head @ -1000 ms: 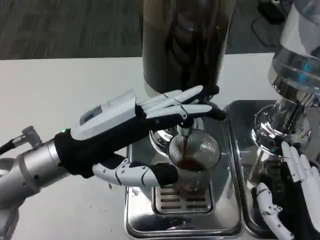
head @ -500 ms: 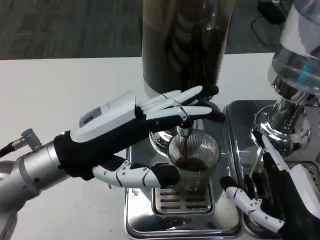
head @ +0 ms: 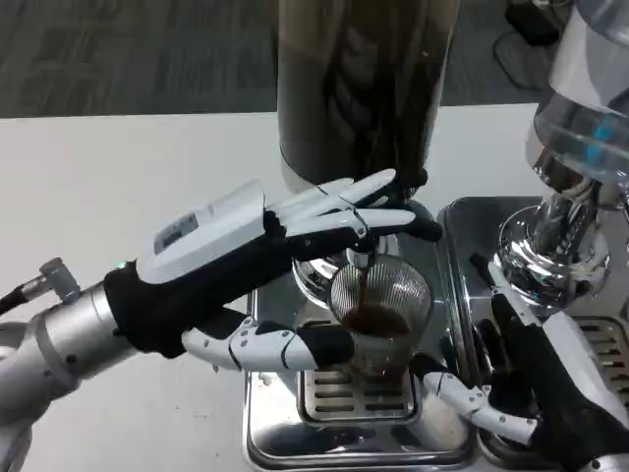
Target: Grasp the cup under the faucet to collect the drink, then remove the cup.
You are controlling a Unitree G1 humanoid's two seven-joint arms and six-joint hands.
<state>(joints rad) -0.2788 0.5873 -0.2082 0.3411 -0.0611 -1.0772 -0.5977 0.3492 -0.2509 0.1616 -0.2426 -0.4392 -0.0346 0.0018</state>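
A ribbed glass cup stands on the steel drip tray under the faucet. A thin dark stream runs into it, and the drink sits partway up. My left hand reaches in from the left. Its straight fingers lie on the faucet's lever above the cup, and its thumb rests against the cup's left side. My right hand comes in low from the right, fingers apart, holding nothing. Its thumb stretches toward the cup's base, a small gap away.
The dark drink tank rises behind the cup. A second dispenser with a chrome base and its own tray stands at the right, close behind my right hand. White table spreads to the left.
My right hand has moved left from the right tray, its thumb now close to the cup's base. The left hand stays on the lever while the drink keeps pouring.
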